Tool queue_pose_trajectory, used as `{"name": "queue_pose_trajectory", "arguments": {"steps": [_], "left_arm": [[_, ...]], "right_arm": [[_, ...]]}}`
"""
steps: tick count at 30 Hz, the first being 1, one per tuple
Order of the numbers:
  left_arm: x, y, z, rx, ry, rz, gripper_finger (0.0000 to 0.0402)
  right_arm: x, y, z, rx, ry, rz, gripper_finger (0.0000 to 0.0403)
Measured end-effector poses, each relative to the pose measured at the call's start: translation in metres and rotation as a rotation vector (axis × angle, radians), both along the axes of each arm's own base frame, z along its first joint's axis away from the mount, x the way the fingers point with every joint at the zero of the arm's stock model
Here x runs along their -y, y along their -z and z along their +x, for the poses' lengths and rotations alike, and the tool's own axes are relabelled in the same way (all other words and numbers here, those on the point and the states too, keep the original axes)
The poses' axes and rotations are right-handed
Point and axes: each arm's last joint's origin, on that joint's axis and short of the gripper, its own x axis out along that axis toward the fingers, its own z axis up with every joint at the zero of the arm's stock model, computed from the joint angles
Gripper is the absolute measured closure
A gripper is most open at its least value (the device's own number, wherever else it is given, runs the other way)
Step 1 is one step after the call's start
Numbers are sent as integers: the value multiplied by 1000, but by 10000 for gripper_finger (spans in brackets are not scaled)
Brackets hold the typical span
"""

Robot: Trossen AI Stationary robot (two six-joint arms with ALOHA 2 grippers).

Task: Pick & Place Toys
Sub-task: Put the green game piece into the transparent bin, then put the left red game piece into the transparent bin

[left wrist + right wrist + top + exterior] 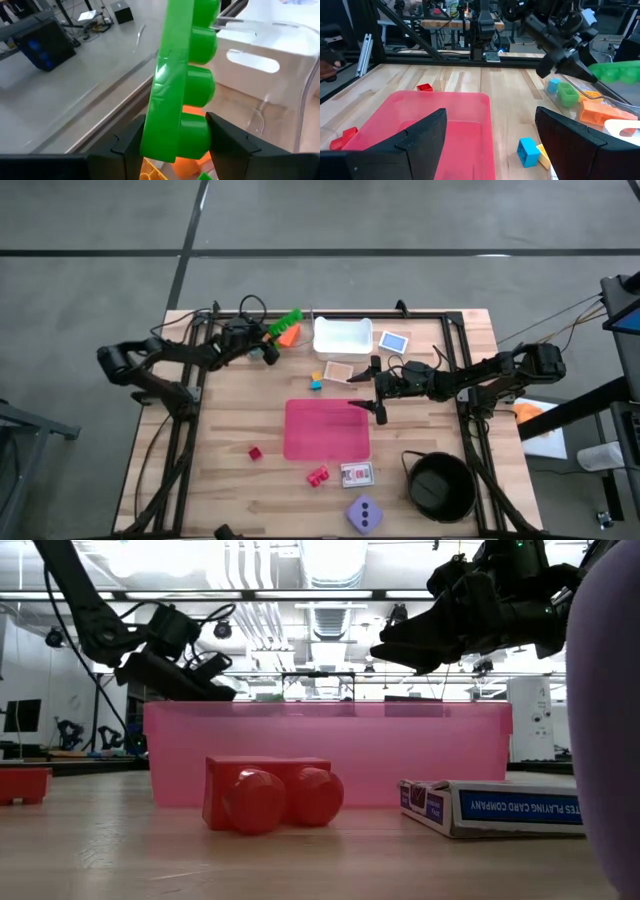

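Left pincer (172, 145) pinches the long green brick (182, 80) beside the white tray (342, 335), while right pincer (490, 145), spread empty, hovers over the pink tray (326, 428)

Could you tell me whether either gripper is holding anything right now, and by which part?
The left gripper holds a long green brick by one end, studs sideways. The right gripper is open and empty above the pink tray.

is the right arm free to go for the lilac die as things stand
Probably yes. The right gripper hangs open and empty over the pink tray's far right corner; the die sits uncovered at the near edge, with only the card box, red block and bowl nearby.
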Motion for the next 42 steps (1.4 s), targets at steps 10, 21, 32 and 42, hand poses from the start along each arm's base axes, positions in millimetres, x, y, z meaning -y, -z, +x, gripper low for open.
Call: {"name": "queue_pose_trajectory", "arguments": {"steps": [10,21,32,42], "left_arm": [[1,-5,-1,21,14,2,143],[9,-20,1,111,128,-13,127],[46,-54,3,211,372,-5,127],[85,-66,6,231,520,-71,126]], "right_arm": [[0,0,0,-1,0,2,101],[0,1,0,-13,0,3,101],[0,1,0,-15,1,8,101],[-1,-5,1,58,-6,-16,101]]}}
